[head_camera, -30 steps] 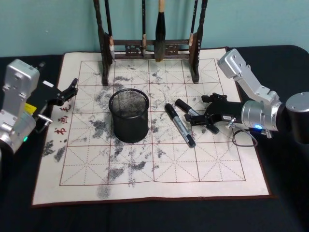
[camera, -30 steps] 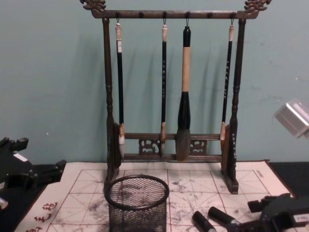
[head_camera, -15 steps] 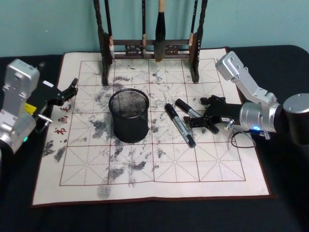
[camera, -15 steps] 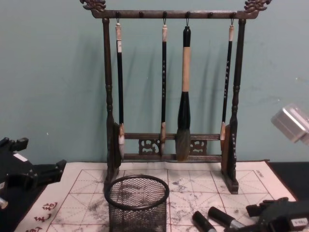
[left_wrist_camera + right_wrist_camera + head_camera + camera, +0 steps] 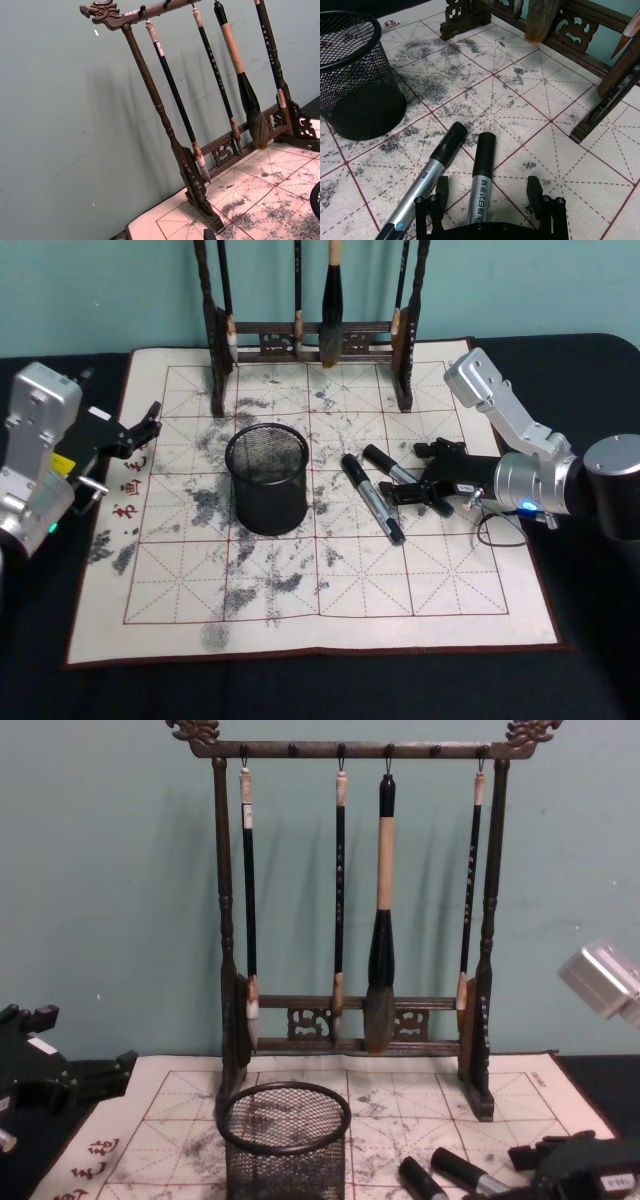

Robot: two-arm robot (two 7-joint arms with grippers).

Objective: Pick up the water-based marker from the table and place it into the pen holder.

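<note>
Two water-based markers with silver barrels and black caps lie side by side on the mat. The longer marker [image 5: 372, 498] [image 5: 427, 175] is nearer the pen holder; the shorter marker [image 5: 398, 473] [image 5: 482, 173] lies to its right. My right gripper [image 5: 424, 486] [image 5: 488, 189] is open and low over the mat, one finger on each side of the shorter marker's barrel. The pen holder [image 5: 267, 478] [image 5: 285, 1138] [image 5: 355, 75], a black mesh cup, stands upright left of the markers. My left gripper [image 5: 142, 427] [image 5: 70, 1080] rests open at the mat's left edge.
A tall dark wooden brush rack [image 5: 310, 335] [image 5: 355, 900] with several hanging brushes stands at the back of the ink-stained grid mat [image 5: 300, 580]. Its right foot [image 5: 600, 115] is close behind my right gripper. Black table surrounds the mat.
My right gripper has slid a little left and lower along the shorter marker. The markers, the pen holder and the left arm have not moved.
</note>
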